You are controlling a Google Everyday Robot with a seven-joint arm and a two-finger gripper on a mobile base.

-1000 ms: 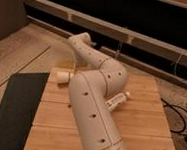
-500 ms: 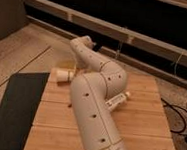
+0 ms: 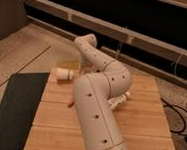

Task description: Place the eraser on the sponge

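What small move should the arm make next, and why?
Probably ease the gripper over to the eraser to grasp it. The eraser lies ungrasped at the wooden board's far left corner, and the gripper hangs to the right of it, mostly hidden behind the arm. The sponge is not in sight.

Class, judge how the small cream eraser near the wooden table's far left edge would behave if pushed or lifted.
The eraser looks cylindrical and lies on its side, so a push would probably roll it. It is small, so likely light. The gripper sits to the right of it, mostly hidden behind the arm.
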